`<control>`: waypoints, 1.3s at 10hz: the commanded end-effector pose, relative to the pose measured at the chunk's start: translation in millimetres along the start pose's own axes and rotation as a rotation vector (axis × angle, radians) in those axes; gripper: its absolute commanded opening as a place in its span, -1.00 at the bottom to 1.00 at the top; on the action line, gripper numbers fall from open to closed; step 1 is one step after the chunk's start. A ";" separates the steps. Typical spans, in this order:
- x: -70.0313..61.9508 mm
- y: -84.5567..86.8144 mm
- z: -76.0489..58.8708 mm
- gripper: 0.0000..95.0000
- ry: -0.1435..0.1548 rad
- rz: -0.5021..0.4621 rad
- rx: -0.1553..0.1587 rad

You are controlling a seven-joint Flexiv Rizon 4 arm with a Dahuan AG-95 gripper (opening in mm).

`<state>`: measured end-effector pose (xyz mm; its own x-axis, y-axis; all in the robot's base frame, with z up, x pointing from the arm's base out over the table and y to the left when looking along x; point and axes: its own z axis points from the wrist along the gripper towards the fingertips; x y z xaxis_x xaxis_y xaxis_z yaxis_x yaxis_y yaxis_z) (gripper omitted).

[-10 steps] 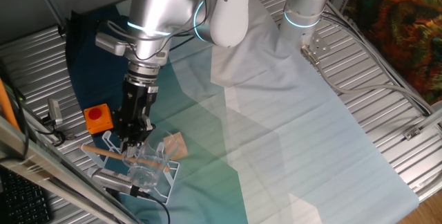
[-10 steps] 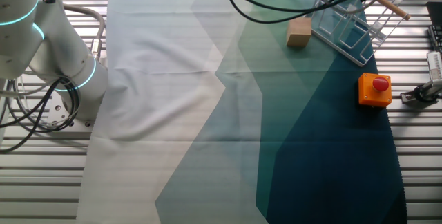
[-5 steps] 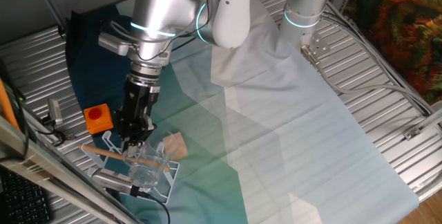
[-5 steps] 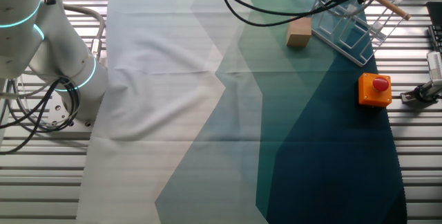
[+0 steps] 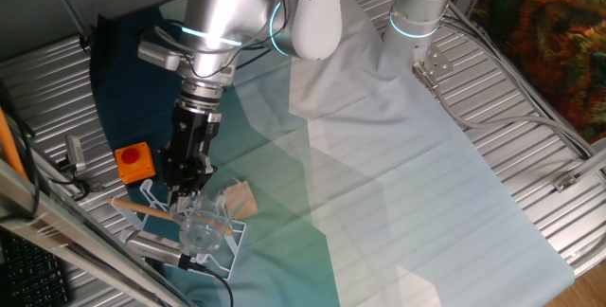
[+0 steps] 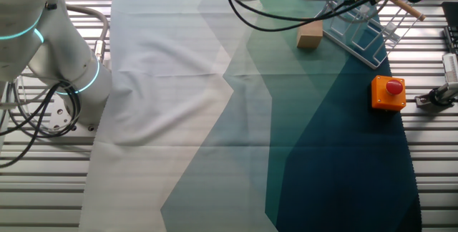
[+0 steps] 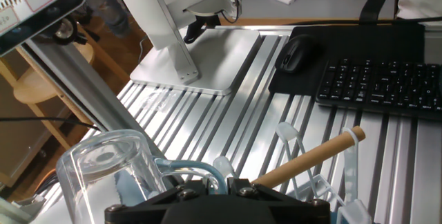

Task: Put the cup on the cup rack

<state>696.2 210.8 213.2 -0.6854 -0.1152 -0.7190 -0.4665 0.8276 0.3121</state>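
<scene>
The clear cup (image 5: 200, 228) hangs upside down over the white wire cup rack (image 5: 150, 196) at the table's front left. It is just beside the rack's wooden rod (image 5: 142, 209). My gripper (image 5: 187, 193) reaches down from above and is shut on the cup's handle. In the hand view the cup (image 7: 109, 167) is at lower left, and its handle (image 7: 181, 166) runs between my gripper's (image 7: 207, 180) black fingers. The rod (image 7: 311, 157) and a white prong (image 7: 289, 135) stand to the right. The other fixed view shows the cup rack (image 6: 356, 30) at top right, the cup too faint to make out.
A tan wooden block (image 5: 240, 198) lies just right of the rack. An orange box with a red button (image 5: 134, 161) sits behind it. A silver camera (image 5: 156, 247) is at the rack's front. A keyboard (image 7: 376, 82) and mouse (image 7: 295, 51) lie beyond the table edge.
The arm has hardly moved. The gripper stays shut at the cup, which has barely moved over the rack.
</scene>
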 end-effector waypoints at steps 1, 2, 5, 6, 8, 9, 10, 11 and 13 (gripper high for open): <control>0.1 -1.9 3.4 -1.00 -0.004 -0.001 0.016; 0.1 -1.9 3.4 -1.00 -0.006 -0.002 0.016; 0.6 -3.7 4.1 -1.00 -0.025 -0.007 0.009; 0.7 -4.3 4.4 -1.00 -0.029 -0.009 0.009; 0.9 -4.5 4.5 -1.00 -0.036 -0.011 0.001; 0.9 -4.6 4.1 -1.00 -0.042 -0.009 -0.006; 1.0 -4.7 4.1 -1.00 -0.041 -0.011 -0.003; 1.0 -4.7 4.0 -1.00 -0.044 -0.013 -0.003; 1.0 -4.7 4.0 -1.00 -0.056 -0.015 -0.006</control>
<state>697.9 208.7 210.8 -0.6425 -0.0950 -0.7604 -0.4905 0.8134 0.3128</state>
